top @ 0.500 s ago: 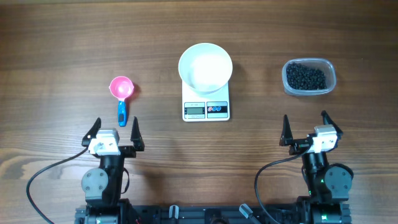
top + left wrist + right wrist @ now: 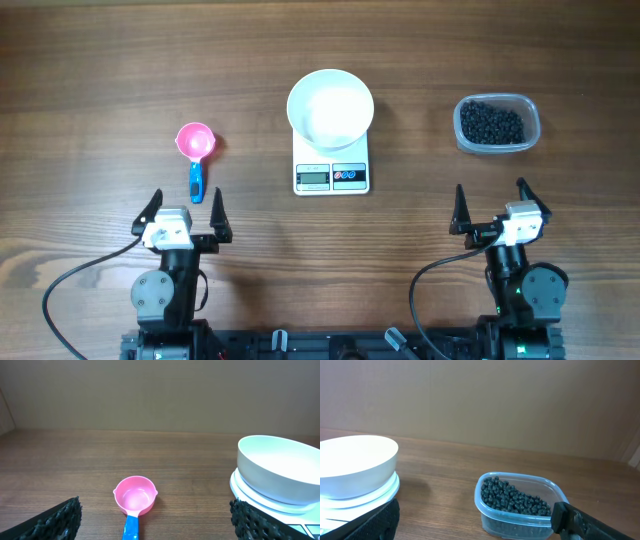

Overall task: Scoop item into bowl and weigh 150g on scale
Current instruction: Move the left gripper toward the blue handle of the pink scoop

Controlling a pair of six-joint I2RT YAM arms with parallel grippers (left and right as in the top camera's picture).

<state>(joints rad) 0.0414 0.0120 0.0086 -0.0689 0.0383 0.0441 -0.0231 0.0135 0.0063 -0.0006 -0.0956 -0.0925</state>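
Nothing has moved since the earlier frame. The left tool (image 2: pixel 186 192) and right tool (image 2: pixel 490 186) are parked on the robot's side of the scale (image 2: pixel 331 177), one off to each side of it. Both have their jaws spread wide and hold nothing.

The white bowl (image 2: pixel 330 108) sits on the scale's platform and looks empty. The beads (image 2: pixel 492 124) lie heaped in a clear tub (image 2: pixel 536 125) well to the right of the scale, beyond the right tool. A pink scoop (image 2: pixel 195 142) with a blue handle lies on the tabletop (image 2: pixel 100 80) to the left of the scale, its handle end near the left tool's fingers.

With no bead in the bowl, the weighing appears not to have begun. The likely first step is for the left tool to grasp the scoop's handle. The scale's display is too small to read.
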